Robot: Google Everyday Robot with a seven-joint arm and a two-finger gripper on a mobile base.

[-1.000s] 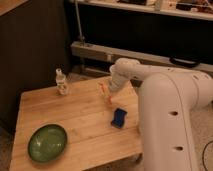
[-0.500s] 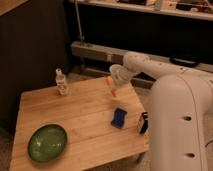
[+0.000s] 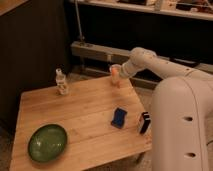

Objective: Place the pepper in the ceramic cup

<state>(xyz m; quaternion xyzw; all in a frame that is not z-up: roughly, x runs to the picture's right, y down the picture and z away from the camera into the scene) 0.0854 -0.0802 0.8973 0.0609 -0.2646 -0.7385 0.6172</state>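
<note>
Pepper hangs pinched in our gripper above the table's far edge. The ceramic cup shows behind it, so we should carry it level, line it up with the cup, then lower before releasing.

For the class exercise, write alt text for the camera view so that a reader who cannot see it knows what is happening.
A white robot arm reaches over the far edge of a wooden table, its gripper holding an orange-red pepper above the tabletop. On the table are a clear bottle, a green bowl and a blue sponge; a white cup is partly visible behind the pepper.
</note>
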